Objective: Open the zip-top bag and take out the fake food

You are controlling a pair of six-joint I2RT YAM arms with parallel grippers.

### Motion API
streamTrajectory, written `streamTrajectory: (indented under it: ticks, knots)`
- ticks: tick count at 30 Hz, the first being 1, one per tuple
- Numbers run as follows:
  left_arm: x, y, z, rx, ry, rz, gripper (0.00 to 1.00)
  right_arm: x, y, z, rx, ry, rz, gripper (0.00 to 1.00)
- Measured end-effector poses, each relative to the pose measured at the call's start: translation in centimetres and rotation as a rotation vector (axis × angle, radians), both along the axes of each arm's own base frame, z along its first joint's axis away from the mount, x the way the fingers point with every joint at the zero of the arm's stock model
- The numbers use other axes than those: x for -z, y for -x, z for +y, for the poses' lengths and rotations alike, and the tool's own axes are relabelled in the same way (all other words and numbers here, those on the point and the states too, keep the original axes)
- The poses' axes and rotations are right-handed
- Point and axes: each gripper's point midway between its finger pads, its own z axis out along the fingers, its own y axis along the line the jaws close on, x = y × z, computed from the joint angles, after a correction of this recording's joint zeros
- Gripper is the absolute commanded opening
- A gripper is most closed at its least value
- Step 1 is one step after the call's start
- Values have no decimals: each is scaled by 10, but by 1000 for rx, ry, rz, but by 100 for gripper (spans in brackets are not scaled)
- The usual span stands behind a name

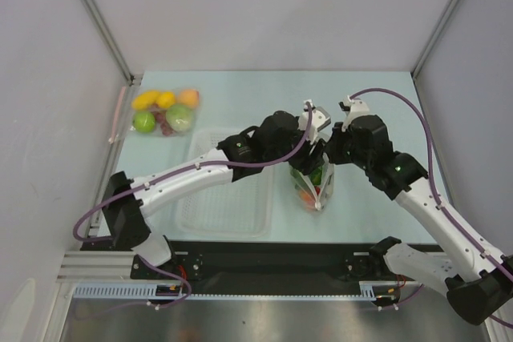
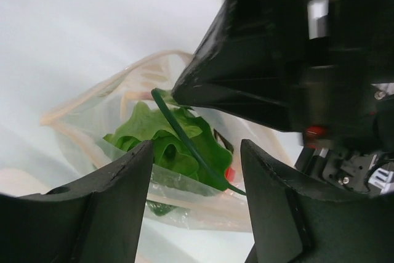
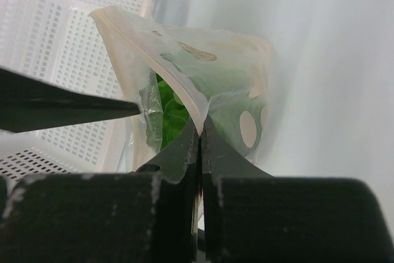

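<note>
Pinning 1 lip of the crinkly colourless see-through zip-top bag (image 3: 212,60) with the right gripper (image 3: 200,132), clenched flat on the plastic at the bag's 1 o'clock in the top view, apparently to anchor the pouch upright. Standing it on the table just at 3 o'clock of the white perforated plastic basket (image 1: 224,214). Holding the left gripper (image 2: 197,147) at 11 o'clock, spread and grasping nothing, likely lined up for the opposite lip. Leaving the toy green leafy lettuce head (image 2: 148,130) and thin dark-green stalk (image 2: 191,150) inside; nothing out yet.
</note>
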Motion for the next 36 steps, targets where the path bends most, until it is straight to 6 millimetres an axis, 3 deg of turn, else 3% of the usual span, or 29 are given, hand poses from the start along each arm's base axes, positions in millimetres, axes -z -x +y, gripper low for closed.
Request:
streamTrajectory:
  ticks: [6, 14, 21, 36]
  knots:
    - [32, -8, -3, -23, -74, 22, 63, -3, 5, -1, 3, -19, -7, 0]
    - [33, -22, 0, -87, -81, -11, 64, 2, 10, -2, 1, -27, 4, 0]
    - [52, -24, -4, -88, -111, 15, 64, 1, 11, -2, 4, -35, 2, 0]
    - [73, -30, -10, -127, -128, 49, 65, 4, 12, -3, 5, -35, 7, 0]
